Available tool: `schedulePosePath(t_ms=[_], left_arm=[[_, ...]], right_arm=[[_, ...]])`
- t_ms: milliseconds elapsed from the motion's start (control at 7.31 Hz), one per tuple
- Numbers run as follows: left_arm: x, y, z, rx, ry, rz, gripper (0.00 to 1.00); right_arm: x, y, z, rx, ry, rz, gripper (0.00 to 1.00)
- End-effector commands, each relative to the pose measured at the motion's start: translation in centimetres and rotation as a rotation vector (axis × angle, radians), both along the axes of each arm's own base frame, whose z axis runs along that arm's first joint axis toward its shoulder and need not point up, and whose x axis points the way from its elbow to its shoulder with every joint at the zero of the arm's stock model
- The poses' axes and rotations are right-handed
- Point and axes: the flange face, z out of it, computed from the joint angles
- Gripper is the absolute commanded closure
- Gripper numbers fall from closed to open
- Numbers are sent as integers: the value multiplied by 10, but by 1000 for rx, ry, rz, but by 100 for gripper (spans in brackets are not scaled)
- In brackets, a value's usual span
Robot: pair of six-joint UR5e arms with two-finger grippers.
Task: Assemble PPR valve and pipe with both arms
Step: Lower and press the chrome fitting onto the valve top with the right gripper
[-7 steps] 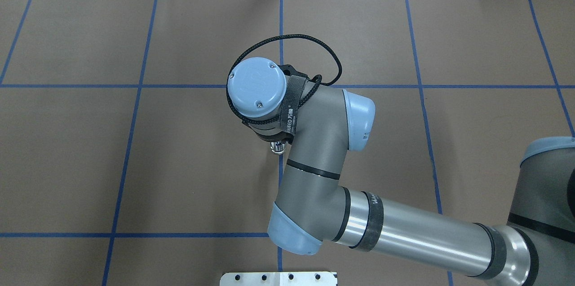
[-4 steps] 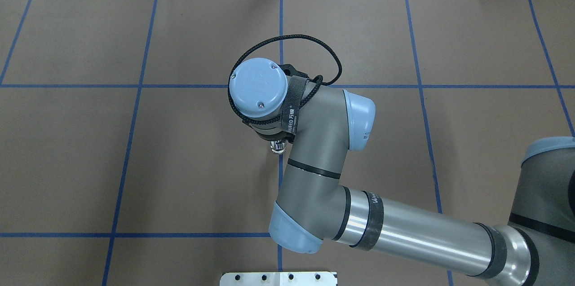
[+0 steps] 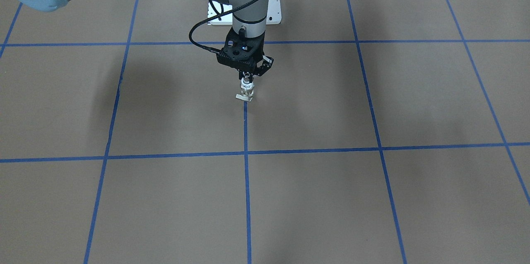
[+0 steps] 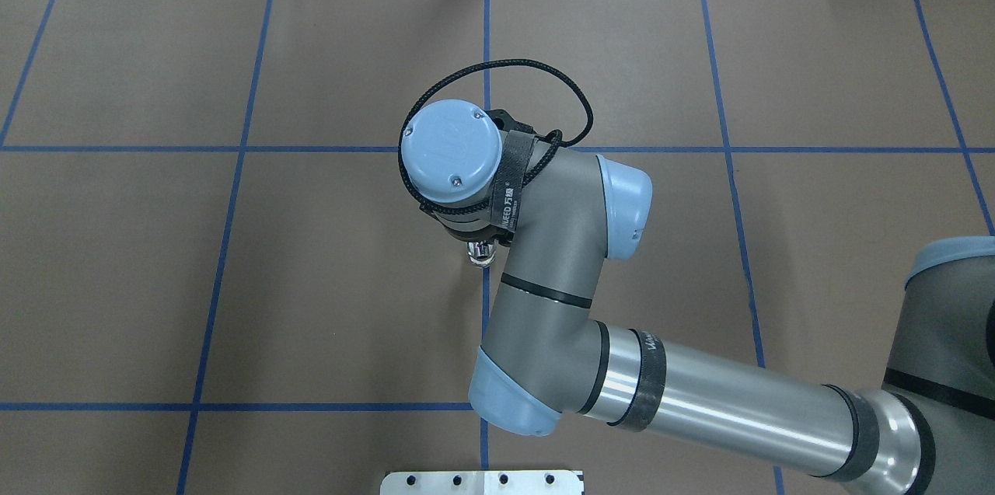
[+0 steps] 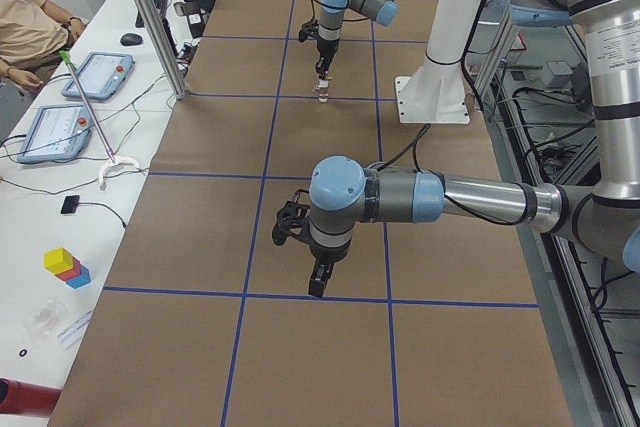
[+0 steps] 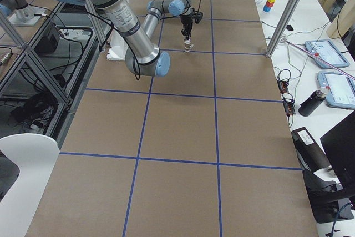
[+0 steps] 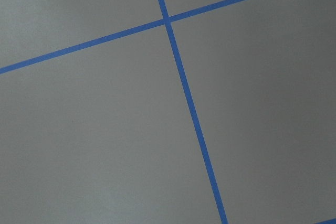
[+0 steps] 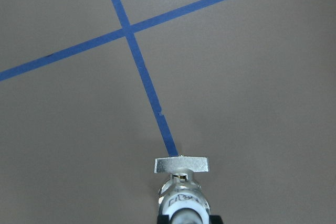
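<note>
The PPR valve (image 3: 247, 90) stands upright on the brown table, on a blue tape line, with its flat tab (image 8: 181, 165) down on the surface. My right gripper (image 3: 247, 76) points straight down and is shut on the valve's white upper end (image 8: 181, 208). From overhead, only the valve's lower part (image 4: 482, 254) shows under the wrist. The pipe does not show as a separate piece. My left gripper (image 5: 318, 285) hangs over bare table far from the valve. I cannot tell whether it is open or shut, and its wrist view shows only tape lines.
The white bolted pedestal (image 4: 482, 482) stands at the robot's edge of the table behind the valve. Blue tape lines (image 3: 246, 152) grid the brown mat. A side table with tablets (image 5: 97, 75) and a seated person lies beyond the far edge.
My right wrist has shifted slightly to the right in the overhead view. The valve stays at the same spot on the tape line.
</note>
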Motion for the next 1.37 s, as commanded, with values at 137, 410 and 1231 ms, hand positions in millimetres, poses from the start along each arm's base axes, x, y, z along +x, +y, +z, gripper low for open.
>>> schedulePosePath(t_ms=[137, 410, 1231], left_arm=[[0, 0, 0, 0, 0, -1, 0], [0, 0, 0, 1, 0, 0, 0], [0, 0, -1, 2, 0, -1, 0]], right_arm=[[2, -3, 1, 8, -7, 1, 55], [3, -5, 1, 9, -7, 1, 46], [6, -9, 1, 17, -5, -1, 41]])
